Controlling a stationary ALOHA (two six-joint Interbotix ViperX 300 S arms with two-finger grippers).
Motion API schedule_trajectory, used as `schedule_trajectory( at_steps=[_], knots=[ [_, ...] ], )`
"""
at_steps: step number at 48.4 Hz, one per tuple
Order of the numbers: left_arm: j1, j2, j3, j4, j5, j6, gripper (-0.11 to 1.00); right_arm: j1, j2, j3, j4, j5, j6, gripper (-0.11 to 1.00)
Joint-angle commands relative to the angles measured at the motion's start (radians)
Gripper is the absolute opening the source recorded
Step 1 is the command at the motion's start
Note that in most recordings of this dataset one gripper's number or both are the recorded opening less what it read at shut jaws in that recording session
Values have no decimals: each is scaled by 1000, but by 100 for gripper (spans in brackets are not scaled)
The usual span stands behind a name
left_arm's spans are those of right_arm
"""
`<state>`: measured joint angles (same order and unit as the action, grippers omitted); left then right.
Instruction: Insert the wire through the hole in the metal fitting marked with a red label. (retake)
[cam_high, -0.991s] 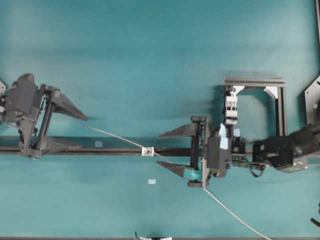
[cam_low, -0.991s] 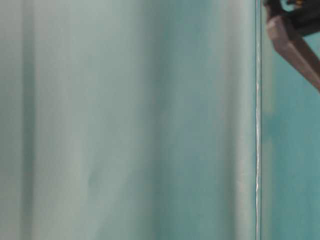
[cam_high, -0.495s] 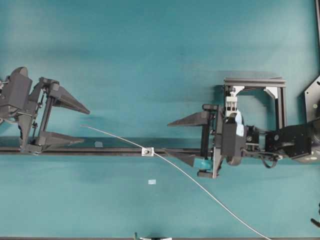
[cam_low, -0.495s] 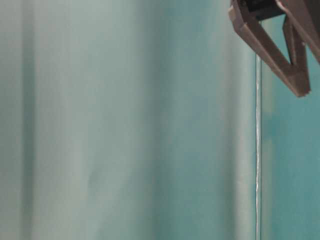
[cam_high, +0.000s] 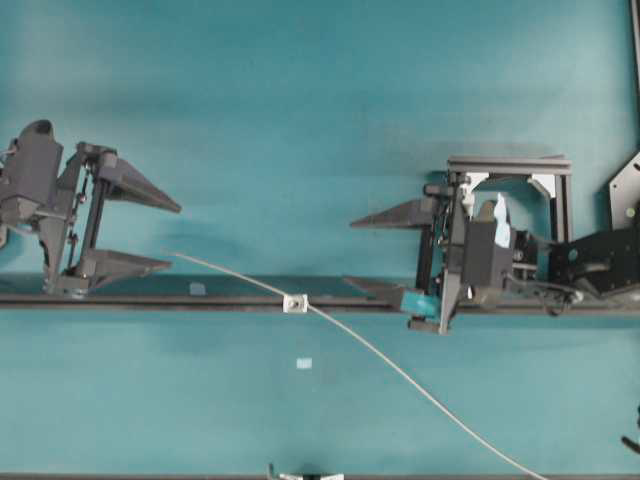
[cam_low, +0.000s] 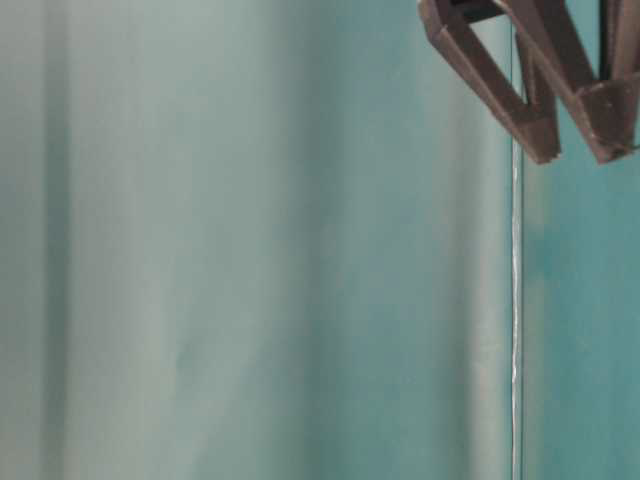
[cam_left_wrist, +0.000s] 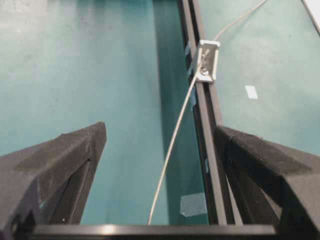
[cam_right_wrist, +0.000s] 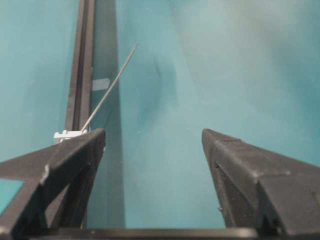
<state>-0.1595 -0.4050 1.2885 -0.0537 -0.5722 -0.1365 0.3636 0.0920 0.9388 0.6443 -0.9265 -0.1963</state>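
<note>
The wire (cam_high: 390, 365) runs through the hole (cam_left_wrist: 205, 71) of the metal fitting (cam_high: 295, 302) on the black rail (cam_high: 220, 300), its free end lying near the left pincer (cam_high: 170, 236) and its long tail trailing off to the worktop's (cam_high: 300, 120) near edge. Both pincers stand wide and hold nothing — the left at the rail's left end, the right pincer (cam_high: 352, 252) right of the fitting. Bare teal worktop lies open above the rail, apart from the black frame (cam_high: 556, 200) at the right.
</note>
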Motion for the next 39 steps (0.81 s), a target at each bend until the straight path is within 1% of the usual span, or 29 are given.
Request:
schedule_trajectory(
  at_steps=[1,15,39],
  knots=[
    [11,-6,-20,3,-3,5,71,-8,-26,-6,-2,5,2,87],
    [12,-6,-26,3,-5,52,71,-12,-26,-11,-2,15,8,87],
    [14,-6,-29,3,-5,52,70,-11,-28,-23,5,17,17,87]
  ],
)
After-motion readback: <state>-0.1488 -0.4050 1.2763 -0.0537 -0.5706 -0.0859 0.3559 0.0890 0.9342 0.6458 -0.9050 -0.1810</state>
